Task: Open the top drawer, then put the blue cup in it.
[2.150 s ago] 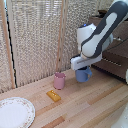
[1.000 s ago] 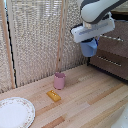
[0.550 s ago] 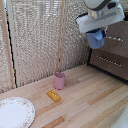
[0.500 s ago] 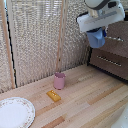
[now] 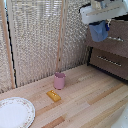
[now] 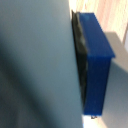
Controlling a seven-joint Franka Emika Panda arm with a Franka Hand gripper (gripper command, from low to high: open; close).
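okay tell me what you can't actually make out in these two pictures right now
- Claw: in the exterior view the robot arm and the blue cup hide it; open or shut is unclear.
- Top drawer: cut off by the exterior view's right edge and partly behind the cup; open or closed is unclear.
- Wrist view: blurred blue and grey shapes only.

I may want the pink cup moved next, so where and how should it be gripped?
Grip the pink cup by its rim, coming straight down from above. It stands upright and open-topped on the wooden table, apart from the yellow block, so one finger could likely slip inside the wall and one outside.
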